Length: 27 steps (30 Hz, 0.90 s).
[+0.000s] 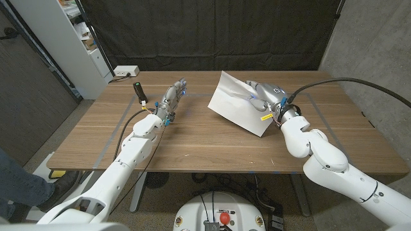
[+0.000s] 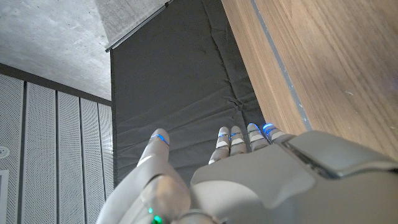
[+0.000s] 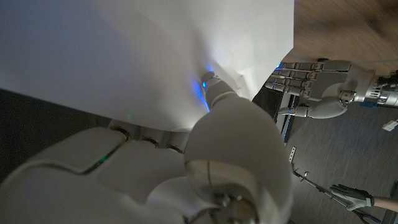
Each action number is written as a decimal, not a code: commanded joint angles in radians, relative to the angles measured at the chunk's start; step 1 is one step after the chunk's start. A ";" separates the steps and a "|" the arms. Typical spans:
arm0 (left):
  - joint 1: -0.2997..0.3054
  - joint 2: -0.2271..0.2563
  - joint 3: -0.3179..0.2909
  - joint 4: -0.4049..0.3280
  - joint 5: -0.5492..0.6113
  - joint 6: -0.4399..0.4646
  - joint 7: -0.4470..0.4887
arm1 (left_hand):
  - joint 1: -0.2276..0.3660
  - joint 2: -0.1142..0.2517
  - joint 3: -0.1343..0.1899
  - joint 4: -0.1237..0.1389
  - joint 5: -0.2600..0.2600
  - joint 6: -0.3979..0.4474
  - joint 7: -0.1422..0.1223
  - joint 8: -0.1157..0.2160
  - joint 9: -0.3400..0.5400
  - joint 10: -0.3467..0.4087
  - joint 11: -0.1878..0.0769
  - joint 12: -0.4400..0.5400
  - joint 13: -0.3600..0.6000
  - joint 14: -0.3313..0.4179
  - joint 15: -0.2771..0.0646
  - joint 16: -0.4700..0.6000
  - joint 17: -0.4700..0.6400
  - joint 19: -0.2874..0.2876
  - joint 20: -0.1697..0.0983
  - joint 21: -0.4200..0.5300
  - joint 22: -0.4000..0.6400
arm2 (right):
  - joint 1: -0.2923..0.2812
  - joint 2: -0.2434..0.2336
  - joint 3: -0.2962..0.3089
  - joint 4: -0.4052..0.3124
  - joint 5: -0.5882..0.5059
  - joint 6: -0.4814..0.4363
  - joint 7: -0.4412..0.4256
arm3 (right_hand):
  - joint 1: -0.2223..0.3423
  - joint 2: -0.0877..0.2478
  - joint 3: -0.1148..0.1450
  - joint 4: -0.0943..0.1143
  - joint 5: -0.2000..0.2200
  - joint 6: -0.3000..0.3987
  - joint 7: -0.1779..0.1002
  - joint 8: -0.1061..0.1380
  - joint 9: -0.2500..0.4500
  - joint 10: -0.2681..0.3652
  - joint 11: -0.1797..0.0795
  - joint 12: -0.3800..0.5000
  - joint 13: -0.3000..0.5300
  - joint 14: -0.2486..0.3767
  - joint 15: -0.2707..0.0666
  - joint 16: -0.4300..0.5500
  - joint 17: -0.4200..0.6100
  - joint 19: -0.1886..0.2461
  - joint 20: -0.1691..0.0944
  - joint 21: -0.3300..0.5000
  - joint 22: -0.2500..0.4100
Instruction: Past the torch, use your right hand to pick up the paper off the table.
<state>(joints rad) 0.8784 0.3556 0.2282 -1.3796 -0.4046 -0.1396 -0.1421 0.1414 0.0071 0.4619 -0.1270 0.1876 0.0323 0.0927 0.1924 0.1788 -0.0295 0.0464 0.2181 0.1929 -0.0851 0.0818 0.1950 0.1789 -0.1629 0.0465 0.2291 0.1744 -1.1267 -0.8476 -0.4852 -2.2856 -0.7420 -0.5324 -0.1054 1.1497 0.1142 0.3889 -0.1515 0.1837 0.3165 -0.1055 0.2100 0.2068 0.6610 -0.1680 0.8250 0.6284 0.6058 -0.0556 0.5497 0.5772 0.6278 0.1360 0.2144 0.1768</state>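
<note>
My right hand (image 1: 265, 97) grips a white sheet of paper (image 1: 232, 102) at the table's back right, and the sheet stands tilted up off the wood. Whether its lower edge still touches the table I cannot tell. In the right wrist view the paper (image 3: 124, 56) covers the fingers of my right hand (image 3: 205, 155). A black torch (image 1: 139, 92) lies at the back left of the table. My left hand (image 1: 169, 102) is beside it, fingers straight and apart, holding nothing. The left wrist view shows my left hand (image 2: 249, 180) over the table's far edge (image 2: 323, 68).
A white box with a cable (image 1: 126, 70) sits at the table's back left corner. A white shelf (image 1: 83, 38) stands left of the table, with a black curtain (image 1: 212, 32) behind. A person's leg (image 1: 19, 186) is at the lower left, and a gloved hand (image 3: 354, 198) shows in the right wrist view.
</note>
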 commanded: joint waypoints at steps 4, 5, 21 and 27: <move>-0.022 0.000 0.001 0.027 0.001 0.006 -0.011 | 0.006 0.007 0.004 -0.002 -0.004 0.004 -0.001 -0.002 0.003 0.004 0.000 -0.003 0.004 -0.005 0.006 -0.005 0.003 0.005 0.000 -0.002 0.004 | 0.026 0.017 0.013 0.008 -0.007 0.025 -0.001 | 0.012 0.005 -0.008 -0.001 -0.004 0.010 0.002 -0.001 0.004 0.012 -0.002 0.013 0.032 0.011 -0.069 -0.006 0.007 -0.002 0.000 -0.001 0.003; -0.023 0.000 0.001 0.028 0.001 0.005 -0.011 | 0.006 0.007 0.004 -0.002 -0.004 0.004 -0.001 -0.002 0.003 0.004 0.000 -0.003 0.004 -0.005 0.005 -0.006 0.003 0.005 0.000 -0.003 0.004 | 0.027 0.020 0.013 0.010 -0.008 0.027 -0.004 | 0.011 0.005 -0.009 0.000 -0.004 0.010 0.002 -0.001 0.004 0.012 -0.003 0.014 0.033 0.012 -0.070 -0.006 0.008 -0.003 0.000 -0.001 0.003; -0.031 -0.002 0.000 0.030 0.004 0.008 -0.009 | 0.008 0.008 0.003 -0.003 -0.005 0.006 -0.001 -0.002 0.003 0.005 -0.001 -0.003 0.004 -0.005 0.005 -0.006 0.003 0.005 0.000 -0.005 0.004 | 0.044 0.019 0.045 0.047 0.049 0.154 -0.050 | 0.012 0.005 -0.012 0.000 -0.003 0.014 0.000 -0.002 0.004 0.019 -0.014 0.021 0.037 0.017 -0.075 -0.012 0.011 0.002 0.001 0.001 0.003; -0.027 -0.001 -0.001 0.021 0.006 0.010 -0.004 | 0.008 0.008 0.003 -0.003 -0.005 0.006 -0.002 -0.002 0.003 0.004 -0.001 -0.004 0.004 -0.005 0.005 -0.006 0.003 0.006 0.000 -0.007 0.004 | 0.049 0.009 0.058 0.059 0.069 0.203 -0.058 | 0.013 0.004 -0.013 0.000 -0.003 0.015 -0.001 -0.003 0.004 0.017 -0.016 0.020 0.037 0.019 -0.076 -0.013 0.013 0.005 0.001 0.002 0.003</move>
<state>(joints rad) 0.8505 0.3552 0.2296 -1.3513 -0.4010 -0.1333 -0.1528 0.1414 0.0071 0.4619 -0.1270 0.1876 0.0323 0.0927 0.1924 0.1788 -0.0294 0.0464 0.2146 0.1929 -0.0851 0.0817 0.1950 0.1789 -0.1630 0.0465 0.2254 0.1743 -1.0869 -0.8285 -0.4497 -2.2475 -0.7156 -0.4158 -0.1425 1.1527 0.1172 0.3807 -0.1516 0.1832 0.3201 -0.1091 0.2100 0.2068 0.6610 -0.1681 0.8288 0.6284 0.6149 -0.0574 0.5418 0.5865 0.6278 0.1358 0.2146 0.1768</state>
